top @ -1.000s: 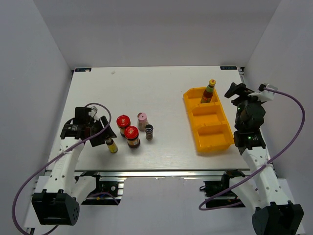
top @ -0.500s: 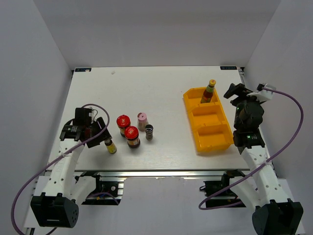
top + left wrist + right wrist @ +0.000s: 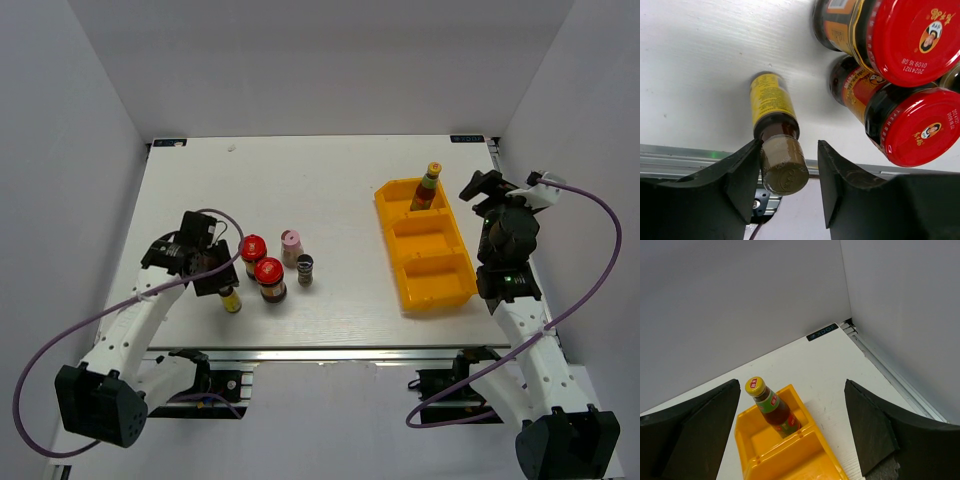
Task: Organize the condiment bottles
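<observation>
The slim brown bottle (image 3: pixel 230 298) stands near the table's front edge. My left gripper (image 3: pixel 217 282) is open around its cap (image 3: pixel 785 166); the left finger touches the cap and the right finger stands apart. Two red-lidded jars (image 3: pixel 254 248) (image 3: pixel 269 273) stand just right of it, also in the left wrist view (image 3: pixel 920 35) (image 3: pixel 917 127). The pink-capped bottle (image 3: pixel 291 242) and the grey-topped shaker (image 3: pixel 305 268) stand beside them. The yellow-capped sauce bottle (image 3: pixel 429 187) stands in the far compartment of the yellow tray (image 3: pixel 440 290). My right gripper (image 3: pixel 478 188) is open and empty, right of the tray.
The tray's middle and near compartments hold nothing. The table's front edge and metal rail (image 3: pixel 685 155) lie right below the brown bottle. Grey walls enclose the table on three sides.
My left gripper has turned a little and narrowed around the brown bottle's cap. The right arm has not moved.
</observation>
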{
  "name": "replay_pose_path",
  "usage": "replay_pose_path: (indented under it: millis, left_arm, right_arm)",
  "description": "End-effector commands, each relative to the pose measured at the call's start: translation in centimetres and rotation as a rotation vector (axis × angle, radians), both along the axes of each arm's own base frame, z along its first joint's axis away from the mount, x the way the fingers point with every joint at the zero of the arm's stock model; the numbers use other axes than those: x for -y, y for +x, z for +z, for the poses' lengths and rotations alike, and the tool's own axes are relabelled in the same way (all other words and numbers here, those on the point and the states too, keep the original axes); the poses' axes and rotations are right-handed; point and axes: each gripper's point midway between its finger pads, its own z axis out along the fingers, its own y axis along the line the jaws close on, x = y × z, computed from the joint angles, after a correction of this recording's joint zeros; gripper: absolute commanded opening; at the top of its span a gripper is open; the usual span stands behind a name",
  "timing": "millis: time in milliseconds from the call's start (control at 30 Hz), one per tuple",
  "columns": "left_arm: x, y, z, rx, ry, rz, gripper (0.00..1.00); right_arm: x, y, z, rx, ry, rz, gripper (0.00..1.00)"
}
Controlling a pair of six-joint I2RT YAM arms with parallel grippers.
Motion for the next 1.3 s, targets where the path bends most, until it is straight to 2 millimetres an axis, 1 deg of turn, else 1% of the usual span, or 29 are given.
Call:
replay_pose_path:
  millis: [0, 67, 100, 133, 233, 533, 567, 633, 667, 700, 733, 767, 800, 833, 867, 900, 933, 967, 1033, 1067, 1133, 1167, 1233, 1267]
  left_arm:
    - [0.0, 0.4, 1.0, 0.012, 0.034, 0.017, 0.57]
    - [-0.9, 0.5, 1.3, 0.012, 0.091, 0.040, 0.57]
    - [-1.4, 0.1, 1.3, -0.006, 0.117, 0.054, 0.56]
    - [-1.7, 0.1, 1.4, -0.008, 0.134, 0.063, 0.55]
    - [-1.7, -0.1, 1.3, -0.016, 0.141, 0.051, 0.53]
    - [-0.4, 0.1, 1.1, -0.021, 0.115, 0.015, 0.44]
    - [-0.3, 0.1, 1.1, -0.020, 0.111, 0.015, 0.40]
    - [0.2, 0.1, 1.2, -0.021, 0.090, 0.000, 0.35]
    - [0.4, 0.1, 1.3, -0.018, 0.079, -0.007, 0.33]
    - [0.7, 0.3, 1.8, -0.007, 0.069, -0.016, 0.27]
    - [1.1, 0.3, 2.2, 0.002, 0.045, -0.029, 0.25]
    - [1.3, 0.5, 2.6, 0.014, 0.035, -0.042, 0.22]
    - [1.6, 0.6, 3.1, 0.030, 0.024, -0.051, 0.19]
    - [1.8, 0.9, 4.3, 0.064, 0.007, -0.060, 0.17]
    - [1.8, 0.9, 4.8, 0.077, 0.008, -0.068, 0.15]
    - [1.7, 0.8, 5.2, 0.083, 0.010, -0.066, 0.12]
    - [1.5, 0.9, 6.1, 0.107, 0.013, -0.065, 0.07]
    - [1.5, 0.8, 6.5, 0.111, 0.015, -0.067, 0.04]
    - [1.2, 0.4, 7.0, 0.105, 0.025, -0.075, 0.00]
    - [1.1, 0.2, 7.2, 0.106, 0.026, -0.082, 0.00]
    - [1.3, -0.2, 7.5, 0.101, 0.016, -0.093, 0.00]
    - [1.7, -0.4, 7.9, 0.109, -0.007, -0.114, 0.00]
    - [2.1, -0.6, 8.5, 0.117, -0.029, -0.140, 0.00]
    - [2.8, -0.8, 9.0, 0.124, -0.063, -0.172, 0.00]
  right_arm:
    - [0.8, -0.2, 0.6, 0.027, 0.001, -0.042, 0.89]
    - [0.9, -0.3, 0.5, 0.022, 0.002, -0.051, 0.89]
    - [1.0, -0.3, 0.5, 0.023, 0.004, -0.054, 0.89]
    - [1.0, -0.3, 0.5, 0.024, 0.004, -0.056, 0.89]
    - [1.0, -0.3, 0.5, 0.027, 0.007, -0.056, 0.89]
    - [1.0, -0.3, 0.3, 0.020, 0.009, -0.057, 0.89]
    - [1.0, -0.4, 0.3, 0.022, 0.011, -0.057, 0.89]
    - [0.8, -0.4, 0.4, 0.026, 0.008, -0.043, 0.89]
    - [0.1, -0.2, 0.6, 0.029, 0.000, -0.006, 0.89]
    - [-0.3, -0.1, 0.8, 0.031, -0.010, 0.019, 0.89]
    - [-0.7, 0.0, 1.0, 0.033, -0.031, 0.049, 0.89]
    - [-2.1, 0.2, 1.2, 0.036, -0.052, 0.128, 0.89]
    - [-2.8, 0.2, 1.5, 0.043, -0.069, 0.170, 0.89]
    - [-3.7, 0.2, 1.8, 0.057, -0.085, 0.220, 0.89]
    - [-5.6, 0.1, 2.1, 0.068, -0.125, 0.328, 0.89]
    - [-6.5, 0.0, 2.5, 0.083, -0.143, 0.382, 0.89]
    - [-7.6, -0.2, 2.7, 0.092, -0.164, 0.441, 0.89]
    - [-10.2, -0.9, 2.8, 0.106, -0.224, 0.596, 0.89]
    - [-12.5, -1.7, 3.2, 0.125, -0.269, 0.737, 0.89]
    - [-14.8, -3.0, 3.1, 0.141, -0.303, 0.889, 0.89]
    - [-16.9, -4.3, 2.8, 0.162, -0.351, 1.042, 0.89]
    - [-18.8, -6.6, 2.4, 0.188, -0.385, 1.216, 0.89]
    - [-20.5, -8.7, 2.3, 0.240, -0.433, 1.378, 0.89]
    - [-21.9, -11.0, 1.8, 0.269, -0.459, 1.519, 0.89]
